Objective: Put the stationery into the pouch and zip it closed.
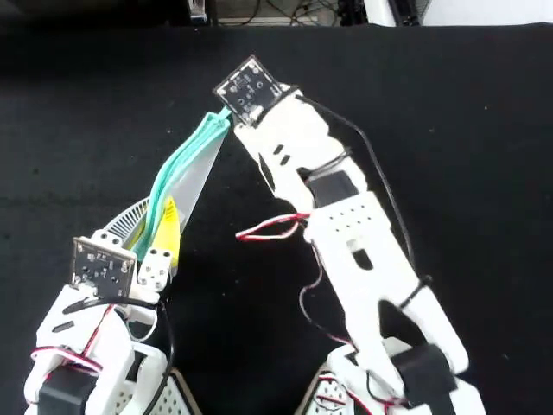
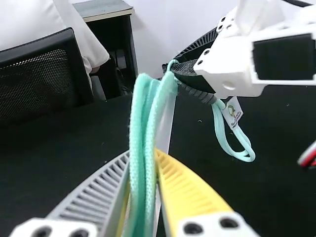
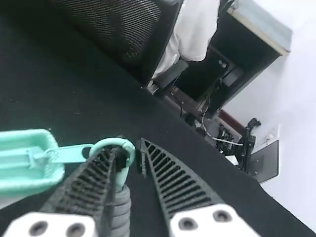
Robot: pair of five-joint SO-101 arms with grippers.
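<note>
The mint-green pouch (image 1: 186, 177) with a pale translucent side is stretched in the air between both arms. My left gripper (image 1: 161, 232), one finger grey and one yellow, is shut on the pouch's near end (image 2: 143, 163). Over the middle of the black table, my right gripper (image 1: 226, 117) holds the pouch's far end. In the right wrist view its black fingers (image 3: 94, 185) are shut on the mint cord loop (image 3: 114, 144) of the zipper pull (image 3: 69, 153). A mint strap with a small tag (image 2: 233, 133) hangs below the right gripper (image 2: 190, 79).
A black cloth covers the table (image 1: 449, 130), with its far edge along the top of the high view. Red and white wires (image 1: 268, 227) loop off the right arm. A black mesh chair (image 2: 39, 74) and a dark desk (image 2: 111, 34) stand beyond the table.
</note>
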